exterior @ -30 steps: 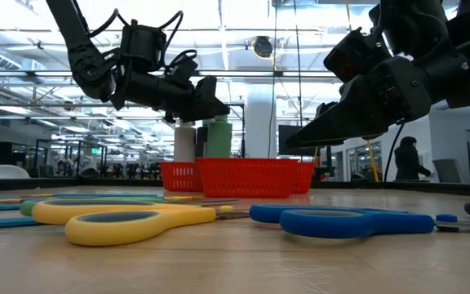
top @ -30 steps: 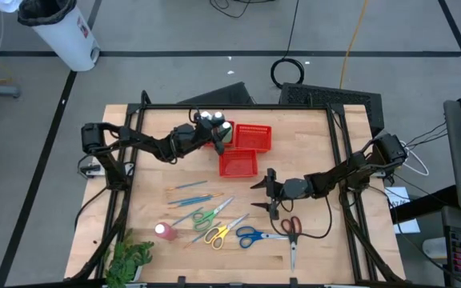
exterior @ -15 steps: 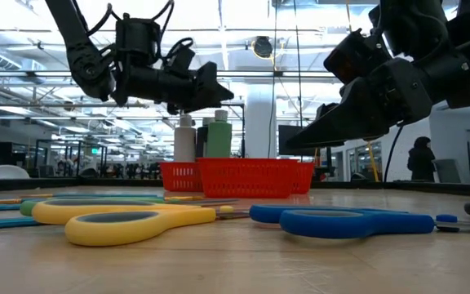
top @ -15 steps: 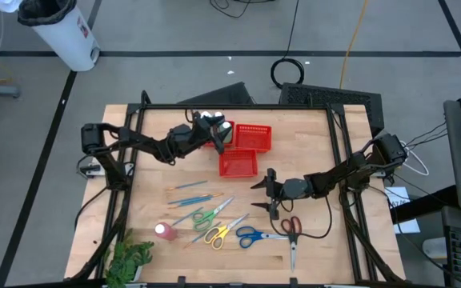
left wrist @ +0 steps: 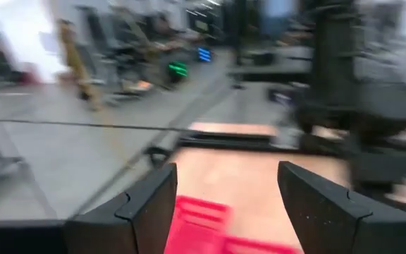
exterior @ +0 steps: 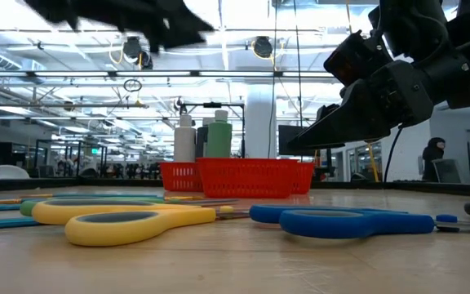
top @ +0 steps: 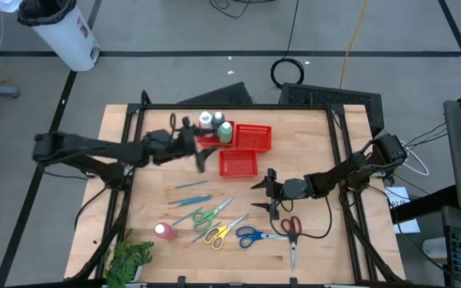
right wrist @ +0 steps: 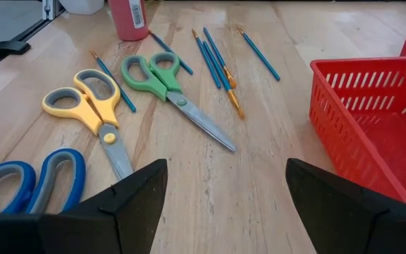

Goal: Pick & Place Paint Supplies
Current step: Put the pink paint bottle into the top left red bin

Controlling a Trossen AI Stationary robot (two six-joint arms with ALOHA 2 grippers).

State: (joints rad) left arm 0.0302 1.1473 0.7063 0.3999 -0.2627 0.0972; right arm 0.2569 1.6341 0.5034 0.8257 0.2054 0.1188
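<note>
Three white-capped bottles (top: 217,123), one of them green (exterior: 219,137), stand upright in the far-left red basket (top: 211,142). A pink bottle (top: 162,231) stands on the table near the front left. Blue and orange brushes (top: 189,194) and green (top: 206,214), yellow (top: 217,234), blue (top: 251,236) and red (top: 292,226) scissors lie flat on the table. My left gripper (top: 200,158) is open and empty, raised beside the baskets. My right gripper (top: 268,193) is open and empty above the table, just behind the blue and red scissors.
Two more red mesh baskets (top: 252,137) (top: 238,164) stand right of the bottles. A green leafy plant (top: 130,260) sits at the front left corner. Bare wood lies between the baskets and my right gripper, which also shows in the right wrist view (right wrist: 224,169).
My left gripper has risen from just above the bottles in the far basket and swung back toward the table's left and near side. The bottles stay upright in the basket. My right arm has kept still.
</note>
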